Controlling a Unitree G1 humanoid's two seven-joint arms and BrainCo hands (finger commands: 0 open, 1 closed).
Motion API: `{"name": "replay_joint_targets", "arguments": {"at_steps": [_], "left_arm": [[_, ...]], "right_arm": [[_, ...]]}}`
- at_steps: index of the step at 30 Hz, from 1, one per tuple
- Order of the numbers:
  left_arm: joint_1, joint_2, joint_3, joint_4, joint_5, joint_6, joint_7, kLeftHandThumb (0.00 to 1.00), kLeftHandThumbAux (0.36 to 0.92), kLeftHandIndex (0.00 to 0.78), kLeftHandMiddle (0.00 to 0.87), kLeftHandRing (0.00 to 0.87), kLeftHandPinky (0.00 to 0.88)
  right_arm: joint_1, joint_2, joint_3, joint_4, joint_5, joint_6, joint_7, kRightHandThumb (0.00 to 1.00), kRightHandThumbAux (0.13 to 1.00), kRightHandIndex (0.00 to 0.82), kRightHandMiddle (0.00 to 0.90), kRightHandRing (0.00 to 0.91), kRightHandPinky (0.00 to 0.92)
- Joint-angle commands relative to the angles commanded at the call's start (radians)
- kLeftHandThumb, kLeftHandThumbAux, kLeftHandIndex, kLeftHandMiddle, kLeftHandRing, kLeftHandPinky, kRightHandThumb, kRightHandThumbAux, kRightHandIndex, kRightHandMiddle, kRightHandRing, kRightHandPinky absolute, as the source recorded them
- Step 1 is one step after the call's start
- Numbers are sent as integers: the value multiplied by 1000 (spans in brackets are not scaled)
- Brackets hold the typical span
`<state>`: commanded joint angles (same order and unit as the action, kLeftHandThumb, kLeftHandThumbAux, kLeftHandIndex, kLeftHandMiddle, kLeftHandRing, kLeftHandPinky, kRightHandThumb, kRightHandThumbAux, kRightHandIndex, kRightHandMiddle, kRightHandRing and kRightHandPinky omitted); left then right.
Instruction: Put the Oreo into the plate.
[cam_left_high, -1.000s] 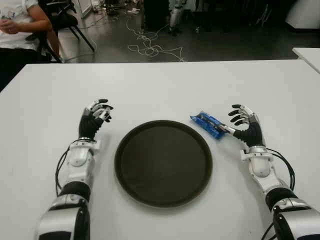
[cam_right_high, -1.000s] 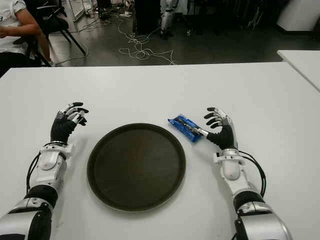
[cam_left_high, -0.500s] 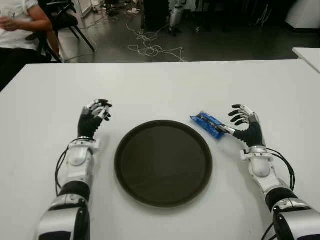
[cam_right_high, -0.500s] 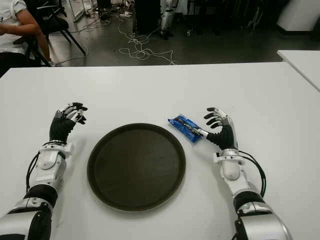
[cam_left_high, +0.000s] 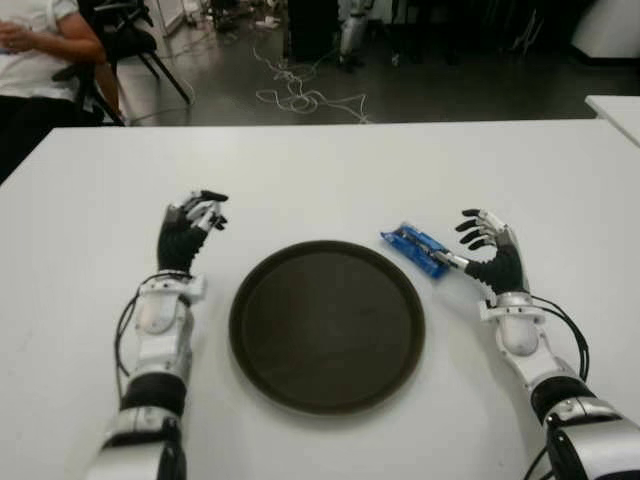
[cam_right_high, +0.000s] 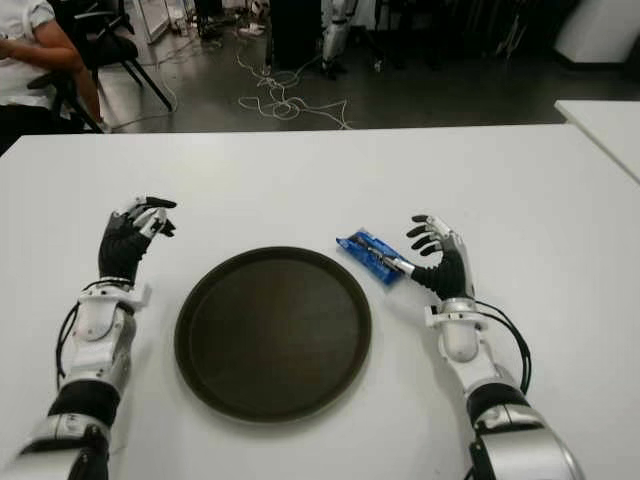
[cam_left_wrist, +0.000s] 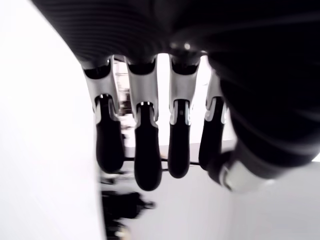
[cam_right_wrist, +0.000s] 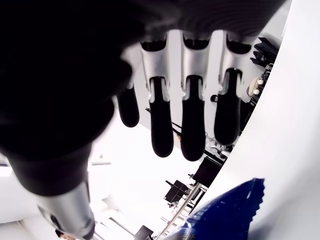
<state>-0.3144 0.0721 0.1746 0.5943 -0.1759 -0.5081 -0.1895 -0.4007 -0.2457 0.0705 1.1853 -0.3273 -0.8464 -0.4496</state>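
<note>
Left hand (cam_left_high: 190, 228) lifted slightly, idle; Oreo (cam_left_high: 417, 248) at open right hand's (cam_left_high: 488, 252) 9 o'clock, thumb touching, axis 10–4

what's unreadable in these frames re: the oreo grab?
- Right hand thumb contact with the Oreo pack: eye views too small to settle.
- Oreo pack in the right wrist view: only one end shows, the rest cut by the edge.
- Plate: absent from both wrist views.

The Oreo (cam_left_high: 419, 248) wrapper is glossy blue film, the plate (cam_left_high: 326, 325) matt dark, the table (cam_left_high: 330, 170) smooth white.
</note>
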Motion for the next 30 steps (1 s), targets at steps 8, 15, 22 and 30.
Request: {"name": "replay_joint_targets", "arguments": {"at_steps": [8, 15, 22, 30], "left_arm": [[48, 0, -13, -101, 25, -25, 6, 999, 640, 164, 393, 524, 547], [63, 3, -19, -128, 39, -55, 6, 1000, 641, 167, 392, 521, 533], [78, 0, -24, -157, 28, -43, 3, 1000, 642, 172, 389, 517, 523], [87, -1, -28, -180, 34, -17, 16, 1000, 642, 183, 390, 512, 507]], "right_arm": [[1, 0, 2, 1, 4, -5, 10, 86, 785, 306, 456, 485, 509], [1, -1, 1, 1, 5, -11, 9, 74, 781, 301, 456, 483, 511], [1, -2, 2, 3, 3, -11, 7, 83, 773, 301, 445, 471, 493], [1, -4, 6, 4, -4, -4, -3, 81, 769, 298, 443, 469, 493]]}}
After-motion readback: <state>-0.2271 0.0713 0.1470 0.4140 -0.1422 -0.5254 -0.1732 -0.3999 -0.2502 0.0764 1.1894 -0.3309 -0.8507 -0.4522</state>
